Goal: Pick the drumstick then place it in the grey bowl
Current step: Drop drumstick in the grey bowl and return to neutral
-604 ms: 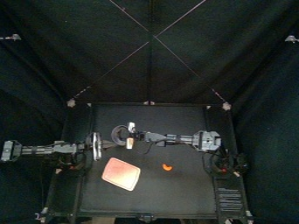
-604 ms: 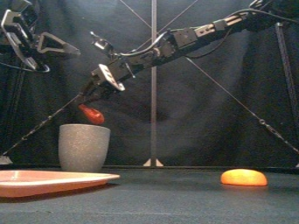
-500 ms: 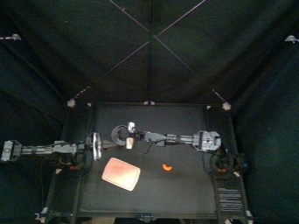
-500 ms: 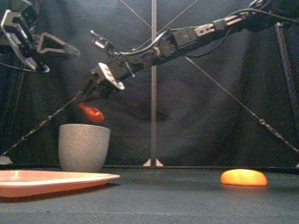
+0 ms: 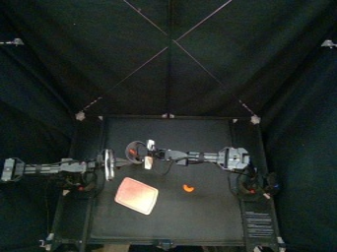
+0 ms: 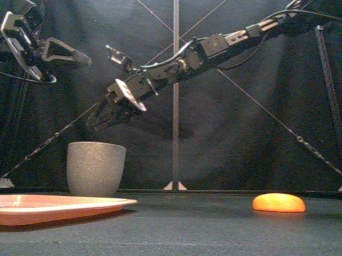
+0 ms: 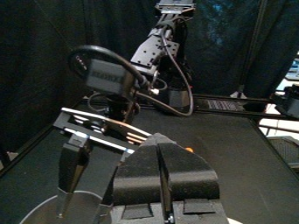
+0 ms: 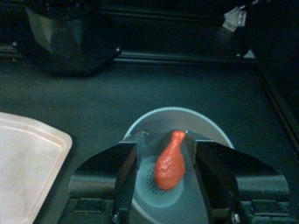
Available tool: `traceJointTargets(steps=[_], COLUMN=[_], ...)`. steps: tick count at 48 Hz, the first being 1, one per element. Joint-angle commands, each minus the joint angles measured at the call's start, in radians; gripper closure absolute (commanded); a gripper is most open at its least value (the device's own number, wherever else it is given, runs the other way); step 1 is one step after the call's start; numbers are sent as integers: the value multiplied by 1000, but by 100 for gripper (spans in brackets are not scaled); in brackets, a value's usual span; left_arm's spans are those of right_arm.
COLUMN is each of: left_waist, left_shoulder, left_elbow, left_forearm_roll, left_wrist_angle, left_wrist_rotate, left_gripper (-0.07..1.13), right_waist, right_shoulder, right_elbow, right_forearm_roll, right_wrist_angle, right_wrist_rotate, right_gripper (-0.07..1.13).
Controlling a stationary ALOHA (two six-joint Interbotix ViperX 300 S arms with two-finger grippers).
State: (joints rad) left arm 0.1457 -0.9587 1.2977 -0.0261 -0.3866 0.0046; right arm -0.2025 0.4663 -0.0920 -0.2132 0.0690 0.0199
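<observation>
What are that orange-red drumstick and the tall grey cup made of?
The drumstick looks like moulded plastic: smooth, evenly orange-red, with a faint sheen. The grey cup could be ceramic or plastic: its surface is matt and its wall thin, but the look does not settle which.

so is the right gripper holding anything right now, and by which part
Nothing is held. The right gripper has its fingers open above the grey bowl, and the drumstick lies loose inside it, clear of both fingers.
</observation>
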Motion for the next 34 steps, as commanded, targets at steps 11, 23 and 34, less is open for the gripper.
traceJointTargets(steps=[11, 23, 34], left_waist=[3, 5, 9], left_shoulder=[5, 5, 5], left_elbow=[-8, -6, -6], left_forearm_roll=[-2, -2, 0], left_wrist_angle=[-9, -9, -8], left_wrist_rotate=[0, 0, 2], left_gripper=[107, 107, 107], right_waist=[-9, -12, -6], right_shoulder=[-287, -502, -673], right_elbow=[299, 620, 836], right_forearm_roll=[71, 135, 167], right_wrist_angle=[-181, -390, -525], right_wrist_rotate=[2, 2, 2], right_gripper=[25, 25, 25])
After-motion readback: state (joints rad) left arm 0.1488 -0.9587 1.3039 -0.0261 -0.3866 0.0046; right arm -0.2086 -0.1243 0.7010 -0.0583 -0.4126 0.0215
